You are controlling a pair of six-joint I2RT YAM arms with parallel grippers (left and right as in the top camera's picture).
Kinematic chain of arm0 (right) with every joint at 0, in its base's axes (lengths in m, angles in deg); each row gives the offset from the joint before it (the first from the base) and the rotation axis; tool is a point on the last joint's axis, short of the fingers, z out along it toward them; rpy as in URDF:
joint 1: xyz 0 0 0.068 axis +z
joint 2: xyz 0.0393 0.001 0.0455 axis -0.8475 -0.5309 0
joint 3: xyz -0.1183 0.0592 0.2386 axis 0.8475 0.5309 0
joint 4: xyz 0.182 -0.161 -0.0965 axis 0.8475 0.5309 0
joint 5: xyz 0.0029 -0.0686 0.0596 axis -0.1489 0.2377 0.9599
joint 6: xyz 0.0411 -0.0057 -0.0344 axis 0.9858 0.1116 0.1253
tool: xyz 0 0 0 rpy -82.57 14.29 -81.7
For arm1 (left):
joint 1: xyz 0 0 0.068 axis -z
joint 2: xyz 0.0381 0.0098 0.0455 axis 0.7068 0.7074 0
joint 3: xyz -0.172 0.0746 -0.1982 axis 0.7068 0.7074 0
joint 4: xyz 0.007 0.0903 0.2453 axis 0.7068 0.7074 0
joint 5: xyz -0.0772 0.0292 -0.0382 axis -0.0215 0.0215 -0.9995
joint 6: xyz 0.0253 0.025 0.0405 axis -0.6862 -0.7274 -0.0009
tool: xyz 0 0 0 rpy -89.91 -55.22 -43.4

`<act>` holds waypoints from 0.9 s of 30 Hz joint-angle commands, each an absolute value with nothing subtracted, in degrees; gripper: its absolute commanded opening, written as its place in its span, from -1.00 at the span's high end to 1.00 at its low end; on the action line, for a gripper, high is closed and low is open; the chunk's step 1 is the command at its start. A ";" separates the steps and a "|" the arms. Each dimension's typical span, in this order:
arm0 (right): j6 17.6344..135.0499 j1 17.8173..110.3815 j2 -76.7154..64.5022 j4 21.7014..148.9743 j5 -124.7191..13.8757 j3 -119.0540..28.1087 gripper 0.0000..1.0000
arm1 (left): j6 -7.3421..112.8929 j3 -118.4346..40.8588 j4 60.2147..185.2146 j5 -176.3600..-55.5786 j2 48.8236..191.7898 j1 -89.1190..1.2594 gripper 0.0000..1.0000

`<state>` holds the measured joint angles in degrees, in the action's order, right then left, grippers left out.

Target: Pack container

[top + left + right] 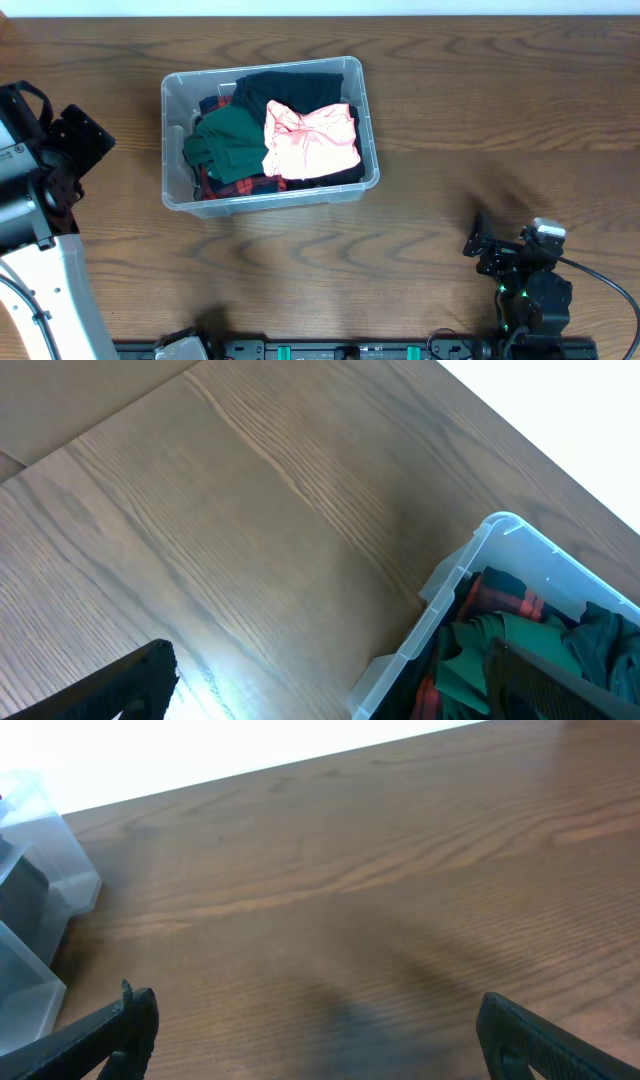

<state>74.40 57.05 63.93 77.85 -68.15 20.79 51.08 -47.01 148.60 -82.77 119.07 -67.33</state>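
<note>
Overhead, the left gripper (85, 140) sits far left, fingers spread wide and empty. The container (172, 140) stands mid-table, with a green garment (225, 150) and a pink garment (310, 140) heaped inside. The right gripper (482, 245), also wide and empty, is well apart. Packing looks nearly finished: press the heap down evenly, keeping clear of the rim.

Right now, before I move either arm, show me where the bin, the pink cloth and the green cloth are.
bin (165, 120): overhead view, on its left rim.
pink cloth (310, 140): overhead view, middle of the fabric, on top of the pile.
green cloth (225, 150): overhead view, middle of the fabric, left of the pink one.
</note>
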 commanded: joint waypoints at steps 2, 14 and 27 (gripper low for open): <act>75.27 56.72 64.35 77.66 -68.57 21.14 -0.99 | 51.32 -47.75 148.71 -82.05 119.18 -67.57 -0.96; 75.27 56.72 64.35 77.66 -68.57 21.14 -0.98 | 51.32 -47.75 148.71 -82.05 119.18 -67.57 -0.96; 75.27 56.72 64.35 77.68 -68.57 21.14 -0.99 | 50.78 -47.05 150.31 -81.48 115.03 -65.69 -0.96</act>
<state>74.40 57.05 63.96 77.83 -68.15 20.79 51.06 -47.01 149.22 -82.77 118.42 -66.87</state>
